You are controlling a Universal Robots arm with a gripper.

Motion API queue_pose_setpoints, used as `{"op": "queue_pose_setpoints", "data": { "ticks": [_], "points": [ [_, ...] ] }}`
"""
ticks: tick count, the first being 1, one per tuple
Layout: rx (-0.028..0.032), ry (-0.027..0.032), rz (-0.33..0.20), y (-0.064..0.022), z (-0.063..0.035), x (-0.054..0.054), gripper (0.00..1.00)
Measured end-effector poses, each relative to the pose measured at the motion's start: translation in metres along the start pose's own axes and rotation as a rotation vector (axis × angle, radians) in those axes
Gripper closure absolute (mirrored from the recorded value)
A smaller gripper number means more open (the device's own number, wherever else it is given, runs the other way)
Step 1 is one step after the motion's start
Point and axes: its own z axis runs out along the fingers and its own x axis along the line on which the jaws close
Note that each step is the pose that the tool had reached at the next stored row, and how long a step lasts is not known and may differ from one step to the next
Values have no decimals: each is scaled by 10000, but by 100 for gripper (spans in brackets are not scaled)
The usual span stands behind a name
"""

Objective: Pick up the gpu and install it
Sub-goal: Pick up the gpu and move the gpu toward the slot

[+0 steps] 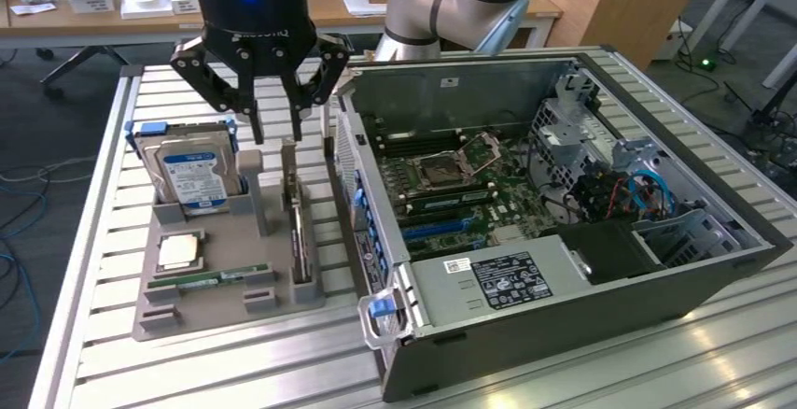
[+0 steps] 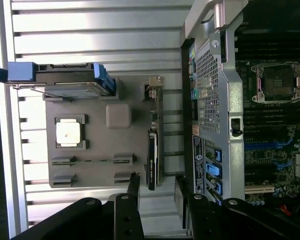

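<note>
The gpu (image 1: 297,215) stands on its long edge in a slot of the grey holder tray (image 1: 224,302), its metal bracket at the far end. In the wrist view the gpu (image 2: 153,145) appears as a thin dark card along the tray's (image 2: 100,147) side nearest the case. My gripper (image 1: 276,131) hangs well above the card, open, with nothing between its fingers. Its two fingertips straddle the line of the card without touching it, as the wrist view of the gripper (image 2: 156,192) also shows.
The open computer case (image 1: 697,269) lies beside the tray at the exterior view's right, motherboard (image 1: 461,185) exposed. The tray also holds a blue-labelled hard drive (image 1: 193,177), a CPU (image 1: 181,252) and a RAM stick (image 1: 209,279). All rests on a slatted metal table (image 1: 224,372).
</note>
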Motion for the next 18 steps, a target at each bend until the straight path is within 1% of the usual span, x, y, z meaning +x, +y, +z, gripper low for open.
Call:
{"op": "queue_pose_setpoints", "data": {
  "ticks": [12,18],
  "points": [
    [-18,2,1,-8,192,6,58],
    [-27,3,1,-8,195,5,58]
  ]
}}
